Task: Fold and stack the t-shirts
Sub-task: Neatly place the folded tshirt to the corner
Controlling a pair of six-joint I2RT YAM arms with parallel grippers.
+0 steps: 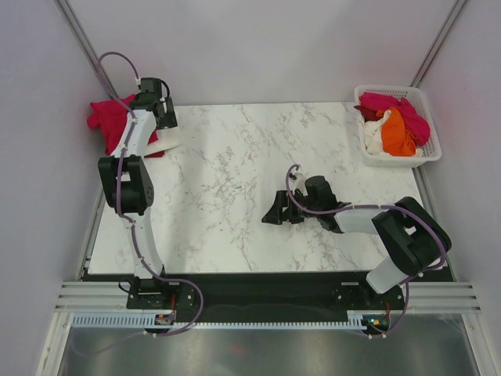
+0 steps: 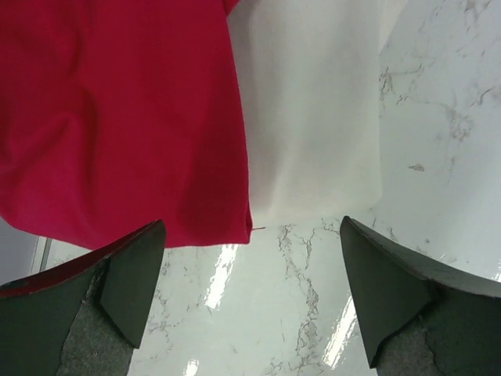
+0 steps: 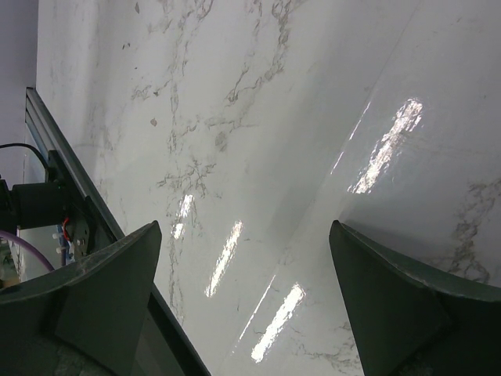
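Observation:
A crimson-red t-shirt lies at the table's far left corner, partly over a cream-white t-shirt. In the left wrist view the red cloth fills the upper left and the white cloth lies beside it. My left gripper hovers open just short of their edges, holding nothing. Pink, orange and white t-shirts are heaped in the basket. My right gripper stands open over bare marble at mid-table.
A white lattice basket stands at the far right corner. The marble tabletop ends in a metal rail along the near edge. Grey walls enclose the table on three sides.

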